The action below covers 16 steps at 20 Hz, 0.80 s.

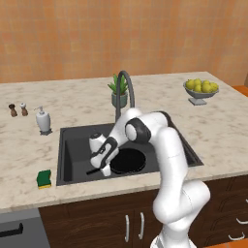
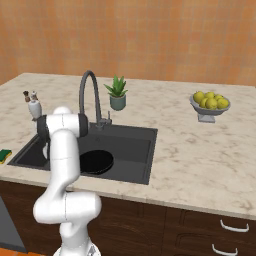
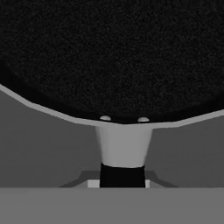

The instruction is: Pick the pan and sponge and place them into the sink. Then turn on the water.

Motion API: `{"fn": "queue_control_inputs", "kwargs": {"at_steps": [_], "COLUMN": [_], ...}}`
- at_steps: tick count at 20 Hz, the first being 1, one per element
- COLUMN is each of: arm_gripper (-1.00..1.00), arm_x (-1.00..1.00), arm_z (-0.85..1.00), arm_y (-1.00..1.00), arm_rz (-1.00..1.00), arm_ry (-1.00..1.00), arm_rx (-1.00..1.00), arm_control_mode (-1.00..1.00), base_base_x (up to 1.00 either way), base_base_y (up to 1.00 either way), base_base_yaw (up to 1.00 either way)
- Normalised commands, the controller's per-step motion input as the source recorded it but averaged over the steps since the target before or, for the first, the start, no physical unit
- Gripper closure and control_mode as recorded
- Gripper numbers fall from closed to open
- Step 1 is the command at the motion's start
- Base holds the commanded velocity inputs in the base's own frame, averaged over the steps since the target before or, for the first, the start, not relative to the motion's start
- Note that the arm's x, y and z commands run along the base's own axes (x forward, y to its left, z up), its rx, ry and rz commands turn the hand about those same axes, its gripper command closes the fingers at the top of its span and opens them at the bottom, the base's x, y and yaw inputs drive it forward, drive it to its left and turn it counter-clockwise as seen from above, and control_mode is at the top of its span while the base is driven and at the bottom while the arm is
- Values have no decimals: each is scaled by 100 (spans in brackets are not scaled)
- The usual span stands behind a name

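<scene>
Black pan (image 1: pixel 128 161) inside sink (image 1: pixel 72 140), pincer (image 1: pixel 100 167) at its handle, grip unclear.

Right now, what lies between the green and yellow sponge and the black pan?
Left base view: beige worktop, then the dark sink's left rim and floor separate sponge from pan.
</scene>
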Motion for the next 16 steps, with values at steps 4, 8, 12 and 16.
{"fn": "queue_control_inputs", "kwargs": {"at_steps": [4, 8, 12, 16], "arm_gripper": [-100, -100, -100, -100], "arm_x": [32, 10, -4, -56], "arm_z": [1, 32, 84, 97], "arm_y": [10, 9, 25, 9], "arm_rz": [0, 0, 0, 0], "arm_ry": [-8, -20, -26, -24], "arm_rx": [0, 0, 0, 5], "arm_control_mode": [-100, -100, -100, -100], "base_base_x": [0, 0, 0, 0], "base_base_y": [0, 0, 0, 0], "base_base_yaw": [0, 0, 0, 0]}}
